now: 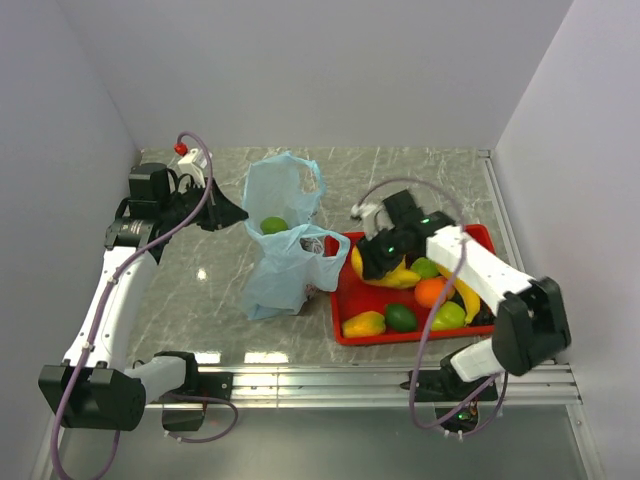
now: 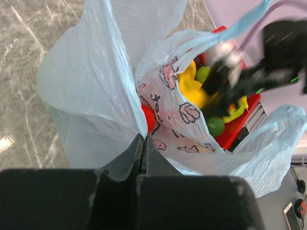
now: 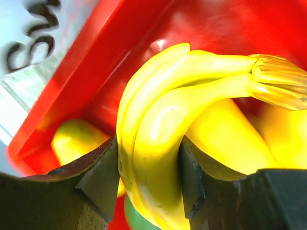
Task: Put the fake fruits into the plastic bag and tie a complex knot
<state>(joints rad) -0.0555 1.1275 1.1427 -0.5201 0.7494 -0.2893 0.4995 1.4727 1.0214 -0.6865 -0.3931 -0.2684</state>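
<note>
The thin translucent light-blue plastic bag (image 1: 285, 262) stands open on the grey marbled table (image 1: 200, 300), just beside the red rectangular plastic tray (image 1: 334, 305), with one round green fake fruit (image 1: 273, 225) showing inside, so the filling looks barely begun. The left gripper (image 2: 143, 141) is pinched tight on the bag's edge, holding its mouth up, while the right gripper (image 3: 147, 182) clasps the bunch of yellow plastic bananas (image 3: 158, 120) down in the tray. The small orange (image 1: 430, 291), dark green lime (image 1: 400, 318) and other glossy fruits lie there too, and the bag's top is untied, no knot yet
</note>
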